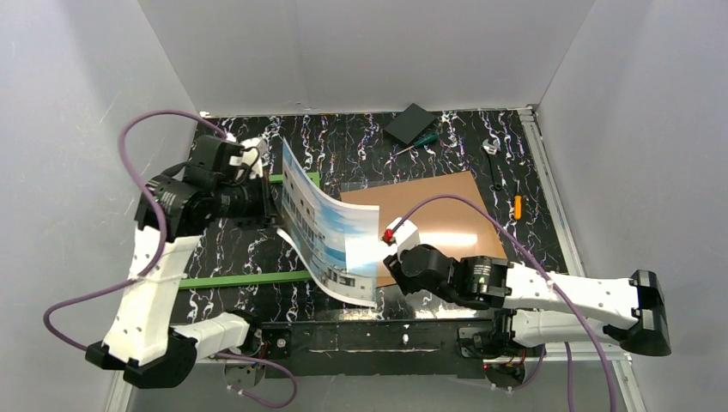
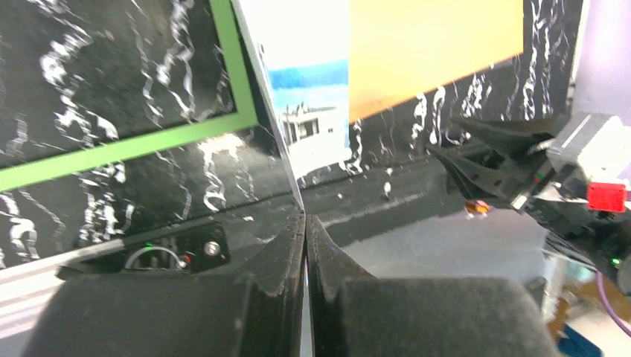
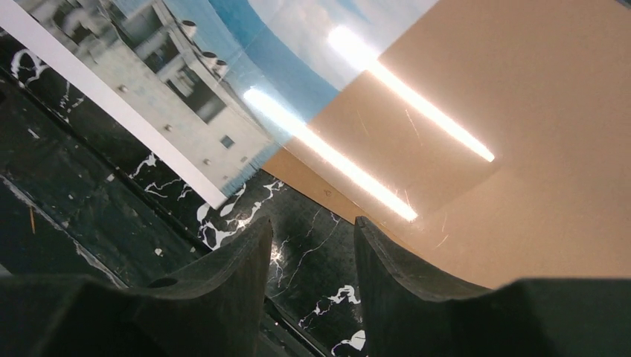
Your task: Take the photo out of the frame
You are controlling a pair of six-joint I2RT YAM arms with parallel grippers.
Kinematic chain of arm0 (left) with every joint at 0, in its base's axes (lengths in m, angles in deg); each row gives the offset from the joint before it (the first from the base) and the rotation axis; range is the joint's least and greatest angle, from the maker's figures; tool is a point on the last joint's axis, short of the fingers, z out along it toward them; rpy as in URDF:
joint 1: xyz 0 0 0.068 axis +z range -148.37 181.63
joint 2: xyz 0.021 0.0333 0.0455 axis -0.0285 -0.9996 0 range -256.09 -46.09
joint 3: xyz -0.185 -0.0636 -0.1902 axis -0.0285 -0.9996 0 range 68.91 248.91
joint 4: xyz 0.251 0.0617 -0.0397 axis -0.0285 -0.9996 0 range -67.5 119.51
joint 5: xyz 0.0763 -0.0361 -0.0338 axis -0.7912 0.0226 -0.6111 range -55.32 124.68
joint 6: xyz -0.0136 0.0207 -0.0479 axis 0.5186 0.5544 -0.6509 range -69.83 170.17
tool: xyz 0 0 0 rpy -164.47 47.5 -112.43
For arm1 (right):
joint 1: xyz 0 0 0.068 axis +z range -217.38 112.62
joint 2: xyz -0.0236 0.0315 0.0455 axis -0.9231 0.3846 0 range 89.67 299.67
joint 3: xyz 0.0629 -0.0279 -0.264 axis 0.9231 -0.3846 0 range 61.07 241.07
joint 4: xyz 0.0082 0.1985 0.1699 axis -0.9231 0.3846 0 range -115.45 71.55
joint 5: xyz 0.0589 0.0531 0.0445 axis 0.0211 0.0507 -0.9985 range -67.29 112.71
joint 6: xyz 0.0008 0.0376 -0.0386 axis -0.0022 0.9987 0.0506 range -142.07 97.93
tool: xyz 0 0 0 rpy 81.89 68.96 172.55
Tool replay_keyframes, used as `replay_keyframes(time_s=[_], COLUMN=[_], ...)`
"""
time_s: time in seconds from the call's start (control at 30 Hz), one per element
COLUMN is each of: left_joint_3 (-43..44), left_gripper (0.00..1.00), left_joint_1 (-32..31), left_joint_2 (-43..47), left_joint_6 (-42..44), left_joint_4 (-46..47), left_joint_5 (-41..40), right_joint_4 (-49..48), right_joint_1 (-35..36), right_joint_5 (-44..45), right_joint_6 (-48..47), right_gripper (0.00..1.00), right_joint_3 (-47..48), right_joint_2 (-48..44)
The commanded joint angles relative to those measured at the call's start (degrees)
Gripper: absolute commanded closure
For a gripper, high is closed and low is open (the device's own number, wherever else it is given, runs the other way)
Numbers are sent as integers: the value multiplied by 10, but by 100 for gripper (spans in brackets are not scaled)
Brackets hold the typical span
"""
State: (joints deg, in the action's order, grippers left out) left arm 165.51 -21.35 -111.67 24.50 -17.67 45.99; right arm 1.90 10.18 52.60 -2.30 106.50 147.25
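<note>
From above, the photo [image 1: 330,232] is lifted at its left end and bends like a wave across the table [image 1: 360,146]. Its left part hangs over the green frame [image 1: 245,279], which lies flat on the table. Its right part reaches the brown board [image 1: 438,215]. The left jaws are shut tight on the photo's left end. The right jaws sit just beside the photo's right end, at the board's near corner.

Only this top view shows the far things: a black square [image 1: 410,123], a green-handled screwdriver [image 1: 422,140] and a small orange thing [image 1: 517,204].

The left wrist view shows the pinch up close. The two black fingers [image 2: 279,260] press together with the thin photo [image 2: 312,134] between them. A corner of the frame [image 2: 126,149] and the board [image 2: 431,52] lie beyond.

The right wrist view shows what the top view hides. The right jaws stand part open and hold nothing, with only black table [image 3: 312,245] in the gap. The photo [image 3: 149,74] is up to the left, and the shiny board [image 3: 521,186] is to the right.
</note>
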Motion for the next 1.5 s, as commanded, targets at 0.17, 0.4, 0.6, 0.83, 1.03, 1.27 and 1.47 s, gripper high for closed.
replay_keyframes(time_s=[0.17,0.4,0.6,0.83,1.03,1.27,1.47], left_joint_3=[138,273,345,381,483,463,72], left_gripper=[100,100,100,100,100,100,100], left_joint_1=[3,3,3,2,-8,-25,-39], left_joint_2=[8,-73,-167,-275,-381,-399,-215], left_joint_6=[50,45,-36,-237,-361,-411,-356], left_joint_4=[35,96,199,391,466,534,587], left_joint_5=[-104,-89,-35,36,88,119,164], right_joint_4=[21,19,20,23,21,25,37], right_joint_1=[2,2,1,0,-3,-4,-6], right_joint_5=[50,76,92,130,145,155,188], right_joint_6=[23,39,47,64,79,88,119], right_gripper=[46,44,42,40,39,38,38], right_joint_3=[43,33,31,26,7,-3,-21], right_joint_2=[-54,-82,-90,-120,-160,-189,-234])
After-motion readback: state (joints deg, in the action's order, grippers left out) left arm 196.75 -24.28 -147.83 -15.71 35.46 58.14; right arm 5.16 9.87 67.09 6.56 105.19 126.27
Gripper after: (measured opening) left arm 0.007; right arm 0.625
